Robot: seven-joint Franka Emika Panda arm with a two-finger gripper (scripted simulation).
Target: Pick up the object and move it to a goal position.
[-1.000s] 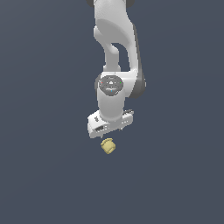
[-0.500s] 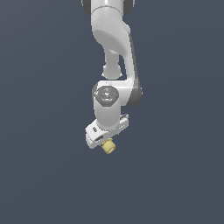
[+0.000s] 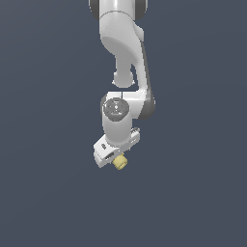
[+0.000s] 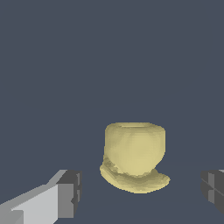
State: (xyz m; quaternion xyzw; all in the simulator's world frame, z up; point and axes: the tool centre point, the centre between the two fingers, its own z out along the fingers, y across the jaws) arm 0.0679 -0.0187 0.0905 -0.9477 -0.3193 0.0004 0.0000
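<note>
Wrist view, nearest item: claw (image 4: 139, 192), spread wide, pinching nothing. One grey fingertip (image 4: 70, 194) on a white finger body at one side, the other fingertip (image 4: 213, 191) cut by the frame edge at the opposite side. Clear gap between each pad and the lump.

Next out: the object (image 4: 134, 156), pale yellow, stubby, roughly cylindrical, with a flared ridged band around one end. Sits between the two fingertips, roughly centred for an even squeeze, judged loosely, since one pad is only partly shown.

Farthest: plain dark blue-grey tabletop (image 4: 52, 65), unmarked. No goal marker visible in either view.

Exterior view: white arm hanging down from above, wrist bent, claw (image 3: 116, 159) low over the same surface, the object (image 3: 120, 162) showing just beneath the hand, at its edge toward the exterior view's right. Contact between object and hand not discernible here.

Step in hand, as judged: final approach before the squeeze. Advice for doing it well:
- centre the claw on the smooth barrel, not on the flared band, where pads may slip;
- lower until pads bracket the widest part of the body;
- close slowly and evenly to avoid nudging the light lump sideways;
- lift only after both pads bear.
</note>
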